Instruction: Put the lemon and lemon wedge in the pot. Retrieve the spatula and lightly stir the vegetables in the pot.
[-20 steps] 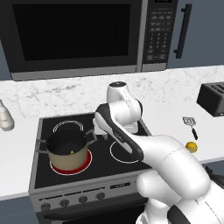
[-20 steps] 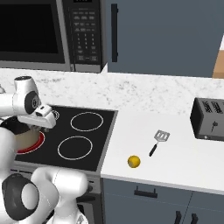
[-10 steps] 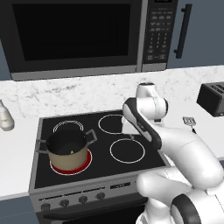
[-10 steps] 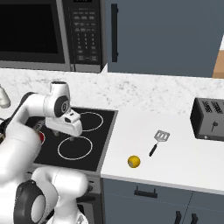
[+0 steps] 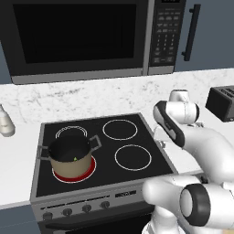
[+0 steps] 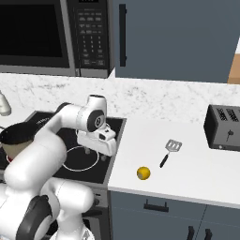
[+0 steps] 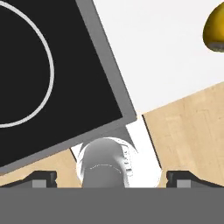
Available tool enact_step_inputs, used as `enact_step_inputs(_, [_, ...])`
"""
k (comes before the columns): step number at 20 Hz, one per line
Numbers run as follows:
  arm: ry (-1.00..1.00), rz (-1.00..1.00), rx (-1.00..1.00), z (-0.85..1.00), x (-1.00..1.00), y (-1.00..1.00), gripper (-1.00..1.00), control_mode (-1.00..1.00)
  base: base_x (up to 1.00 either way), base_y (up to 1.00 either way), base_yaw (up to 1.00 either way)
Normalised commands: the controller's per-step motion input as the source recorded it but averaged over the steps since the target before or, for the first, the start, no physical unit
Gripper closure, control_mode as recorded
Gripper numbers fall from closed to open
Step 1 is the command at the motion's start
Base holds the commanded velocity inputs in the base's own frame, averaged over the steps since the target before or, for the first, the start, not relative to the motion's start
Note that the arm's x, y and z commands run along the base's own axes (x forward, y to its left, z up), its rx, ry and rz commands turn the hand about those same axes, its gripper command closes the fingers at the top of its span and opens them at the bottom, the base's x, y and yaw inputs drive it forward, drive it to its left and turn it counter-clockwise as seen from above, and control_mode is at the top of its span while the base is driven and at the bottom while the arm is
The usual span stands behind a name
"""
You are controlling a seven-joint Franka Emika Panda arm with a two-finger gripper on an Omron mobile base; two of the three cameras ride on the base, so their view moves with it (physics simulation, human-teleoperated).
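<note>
- Arm bent over, elbow up, wrist pitched down.
- end effector (image 6: 99, 151) at 9 o'clock in right base view, pointing down.
- Jaws spread wide, holding nothing.

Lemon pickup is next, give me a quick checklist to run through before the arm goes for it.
1. Hand open and empty: ok, fingers spread with nothing between them.
2. Lemon reachable: ok, it sits alone on the white counter near the front edge, to the right of the stove.
3. Hand over the lemon: not ok, it hangs above the stove's right edge.
4. Spatula clear of the lemon: ok, lying apart, farther back.
5. Pot ready to receive: ok, uncovered on the red front-left burner.
</note>
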Motion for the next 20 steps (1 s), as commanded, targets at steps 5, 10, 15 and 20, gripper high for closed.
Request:
enact_step_inputs(5, [0.01, -0.03, 0.00, -0.05, -0.02, -1.00, -1.00, -1.00, 0.00, 0.00, 0.00])
enact_step_inputs(10, [0.01, 0.00, 0.00, -0.15, 0.00, -1.00, -1.00, -1.00, 0.00, 0.00, 0.00])
enact_step_inputs(15, [0.02, 0.00, 0.00, -0.22, 0.00, -0.98, -1.00, -1.00, 0.00, 0.00, 0.00])
enact_step_inputs(20, [0.00, 0.03, 0.00, -0.33, 0.12, -0.52, -1.00, -1.00, 0.00, 0.00, 0.00])
